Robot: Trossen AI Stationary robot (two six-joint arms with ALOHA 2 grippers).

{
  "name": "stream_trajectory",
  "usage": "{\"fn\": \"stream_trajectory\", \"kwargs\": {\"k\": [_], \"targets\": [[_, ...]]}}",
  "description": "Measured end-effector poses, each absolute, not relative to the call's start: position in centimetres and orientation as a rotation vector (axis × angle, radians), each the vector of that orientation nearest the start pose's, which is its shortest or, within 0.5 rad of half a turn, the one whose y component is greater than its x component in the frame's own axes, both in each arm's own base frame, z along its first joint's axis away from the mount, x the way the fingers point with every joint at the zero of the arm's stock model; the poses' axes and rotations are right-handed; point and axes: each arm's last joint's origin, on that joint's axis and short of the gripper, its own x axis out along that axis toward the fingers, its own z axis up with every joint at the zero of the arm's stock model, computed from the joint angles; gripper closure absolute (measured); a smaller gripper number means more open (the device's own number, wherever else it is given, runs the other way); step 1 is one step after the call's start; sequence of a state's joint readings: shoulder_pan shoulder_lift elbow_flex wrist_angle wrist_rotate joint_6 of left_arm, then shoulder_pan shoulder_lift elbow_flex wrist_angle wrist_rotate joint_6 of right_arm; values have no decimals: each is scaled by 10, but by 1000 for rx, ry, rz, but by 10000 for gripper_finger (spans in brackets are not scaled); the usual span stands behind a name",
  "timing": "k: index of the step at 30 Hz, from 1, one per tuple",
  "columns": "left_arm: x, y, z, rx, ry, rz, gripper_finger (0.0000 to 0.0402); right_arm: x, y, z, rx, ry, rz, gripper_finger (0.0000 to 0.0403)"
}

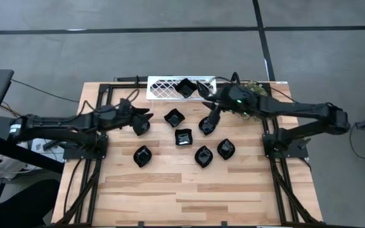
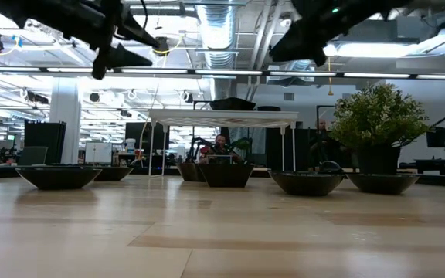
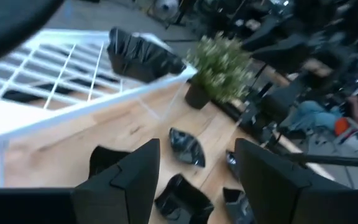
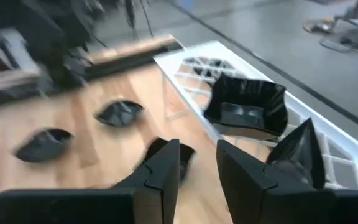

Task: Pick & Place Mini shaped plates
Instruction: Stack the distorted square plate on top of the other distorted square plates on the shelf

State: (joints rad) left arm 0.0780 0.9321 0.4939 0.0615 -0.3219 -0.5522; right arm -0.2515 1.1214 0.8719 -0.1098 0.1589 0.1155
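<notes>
Several mini shaped plates, glossy black, lie across the middle of the table, such as a square one and leaf shapes. Two more sit on the white lattice tray: a wavy square and a pointed one. My left gripper hangs open above the table beside a plate, its fingers wide apart and empty. My right gripper hovers over another plate in front of the tray, its fingers slightly apart with nothing between them.
A small potted plant stands at the back right, next to the tray's end. The low view shows the plates in a row with both grippers well above them. Bare wood fills the table's front half.
</notes>
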Motion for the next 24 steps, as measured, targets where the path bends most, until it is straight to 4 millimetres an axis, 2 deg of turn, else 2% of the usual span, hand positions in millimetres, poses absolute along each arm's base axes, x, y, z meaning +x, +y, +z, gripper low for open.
{"fn": "stream_trajectory", "kwargs": {"k": [6, 12, 16, 22, 24], "targets": [[185, 22, 239, -449, 204, 457, 192, 270, -92, 312, 95, 425, -477, 301], [177, 22, 236, -453, 191, 455, 192, 283, -118, 321, 60, 469, -587, 301], [177, 22, 235, -454, 190, 455, 192, 288, -131, 315, 31, 549, -651, 301], [177, 22, 235, -454, 191, 455, 192, 296, -144, 298, -16, 665, -674, 301], [177, 22, 235, -454, 191, 455, 192, 299, -146, 298, -41, 673, -670, 301]]}}
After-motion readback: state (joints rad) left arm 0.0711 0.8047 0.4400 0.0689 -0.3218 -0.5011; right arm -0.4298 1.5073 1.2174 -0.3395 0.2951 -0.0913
